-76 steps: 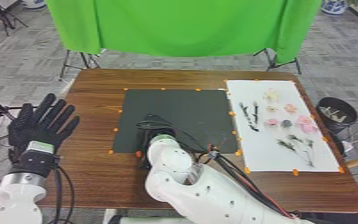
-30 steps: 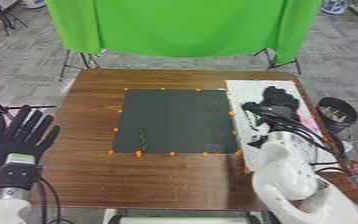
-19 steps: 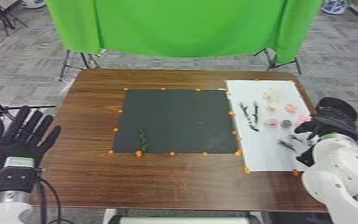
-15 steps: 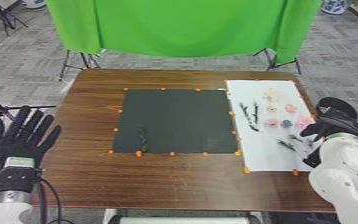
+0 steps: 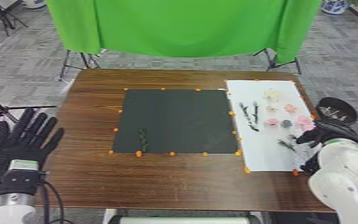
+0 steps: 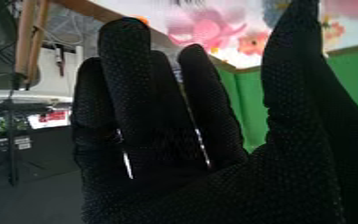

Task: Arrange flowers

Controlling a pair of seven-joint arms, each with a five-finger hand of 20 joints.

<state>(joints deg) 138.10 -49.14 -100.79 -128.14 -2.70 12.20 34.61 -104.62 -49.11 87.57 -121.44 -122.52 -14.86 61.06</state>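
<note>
Right now we have our right hand (image 5: 331,131) at the right edge of the white sheet (image 5: 266,161), its fingers (image 6: 127,90) straight with narrow gaps between them and the thumb (image 6: 291,100) standing apart, while our left hand (image 5: 17,145) is spread wide, well to the sheet's left. On that sheet we see pink flowers (image 5: 271,122), a cream flower (image 5: 271,94), dark branches (image 5: 250,117) and a leafy sprig (image 5: 286,145); left of it, on the black mat (image 5: 180,117), we have one green stem (image 5: 143,140).
</note>
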